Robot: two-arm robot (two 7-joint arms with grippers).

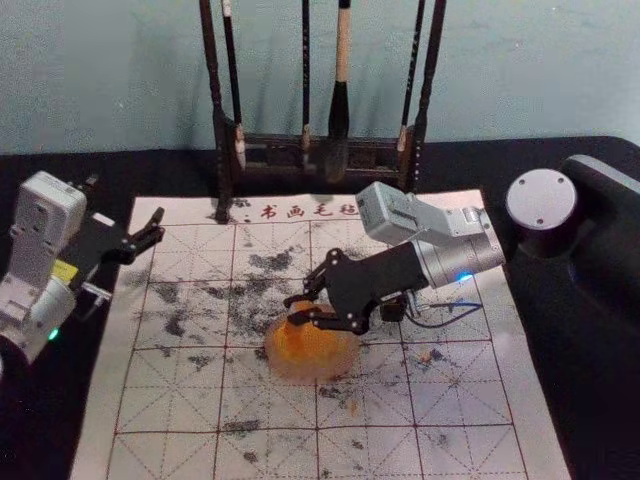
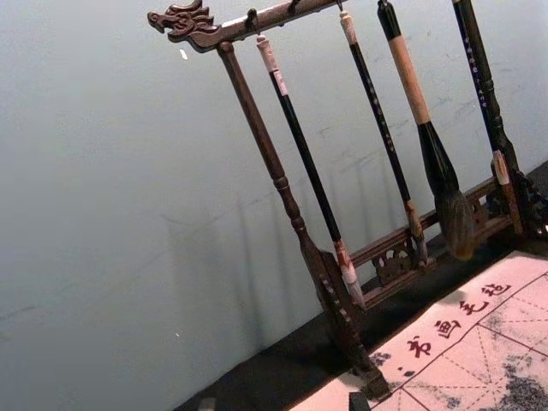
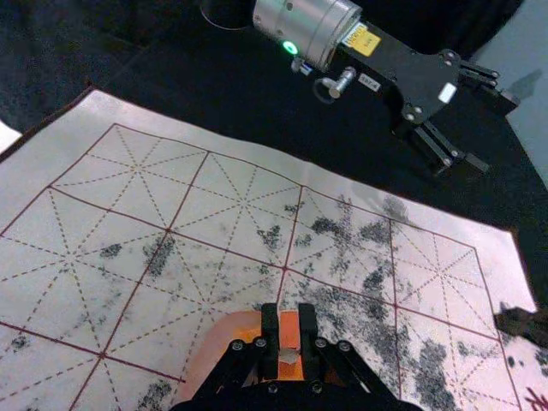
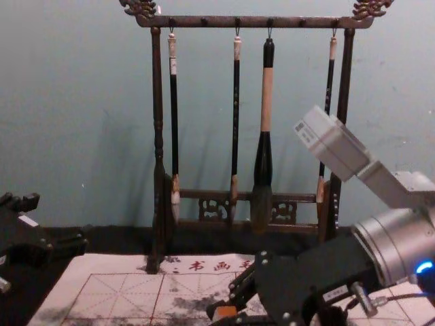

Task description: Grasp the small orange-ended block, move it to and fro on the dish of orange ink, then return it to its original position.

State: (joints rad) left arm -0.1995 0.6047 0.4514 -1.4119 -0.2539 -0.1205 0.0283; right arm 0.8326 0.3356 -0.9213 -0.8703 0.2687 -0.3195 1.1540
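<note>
Right gripper (image 3: 289,312) closed on the small orange-ended block (image 3: 289,332), pinched at the fingertips, over the dish of orange ink (image 1: 310,368); can't tell if block meets ink. Main worry: slip or twist, from a short pinch and sideways drag. Next, too much downward push while rubbing might shove or tip the dish under the hand, smearing ink on the gridded mat (image 1: 190,400) around it. Orange face shows between the fingers, running along them toward the tips; rest partly masked, so long axis uncertain, probably slanting down with the hand. Well apart, across the dish: left gripper (image 1: 125,205), idle, fingers parted.
</note>
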